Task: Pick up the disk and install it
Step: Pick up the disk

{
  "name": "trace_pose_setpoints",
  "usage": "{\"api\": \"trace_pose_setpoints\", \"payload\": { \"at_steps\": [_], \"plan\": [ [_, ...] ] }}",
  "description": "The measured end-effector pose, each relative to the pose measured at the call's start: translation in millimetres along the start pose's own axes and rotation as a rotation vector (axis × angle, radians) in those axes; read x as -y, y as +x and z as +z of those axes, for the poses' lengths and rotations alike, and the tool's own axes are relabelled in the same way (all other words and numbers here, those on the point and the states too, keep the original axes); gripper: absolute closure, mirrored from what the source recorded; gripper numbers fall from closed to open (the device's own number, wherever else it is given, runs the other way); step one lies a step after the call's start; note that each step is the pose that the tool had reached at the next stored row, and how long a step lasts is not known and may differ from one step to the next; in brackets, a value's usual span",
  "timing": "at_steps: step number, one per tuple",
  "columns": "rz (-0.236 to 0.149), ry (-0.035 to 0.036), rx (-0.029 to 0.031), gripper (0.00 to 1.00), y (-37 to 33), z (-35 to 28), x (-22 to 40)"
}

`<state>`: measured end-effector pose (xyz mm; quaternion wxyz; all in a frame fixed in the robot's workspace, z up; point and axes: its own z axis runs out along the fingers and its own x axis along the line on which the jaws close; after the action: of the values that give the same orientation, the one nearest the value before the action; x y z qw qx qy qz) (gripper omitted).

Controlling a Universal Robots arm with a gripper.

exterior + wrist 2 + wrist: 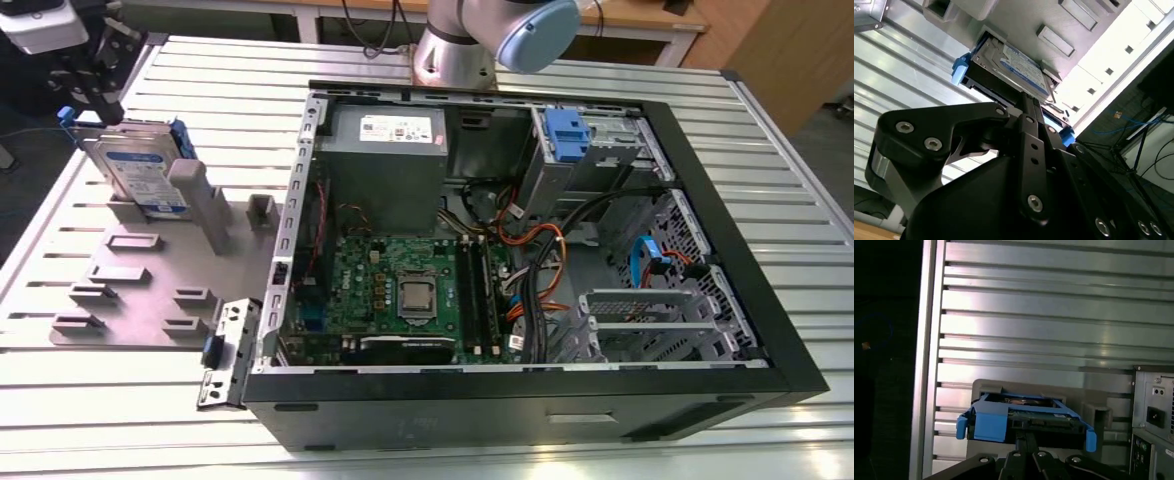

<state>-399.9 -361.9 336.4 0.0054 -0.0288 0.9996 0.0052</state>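
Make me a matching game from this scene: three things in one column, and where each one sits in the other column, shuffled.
Things:
1. disk
2. grey box
3. square chip

Places:
A. in the middle of the green board
B. standing on edge in the grey rack, outside the computer case
C. inside the case, at the end nearest the robot arm

Pairs: 1-B, 2-C, 3-A

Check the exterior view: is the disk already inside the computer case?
No, the disk stands upright in the grey fixture outside the computer case.
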Motion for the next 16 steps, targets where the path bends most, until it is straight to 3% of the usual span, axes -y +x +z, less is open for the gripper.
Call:
{"api": "trace_pose_setpoints", "payload": {
  "at_steps": [16],
  "plan": [
    [-0.291, -0.0033, -0.0030, 0.89, 0.0, 0.2, 0.0]
  ]
}}
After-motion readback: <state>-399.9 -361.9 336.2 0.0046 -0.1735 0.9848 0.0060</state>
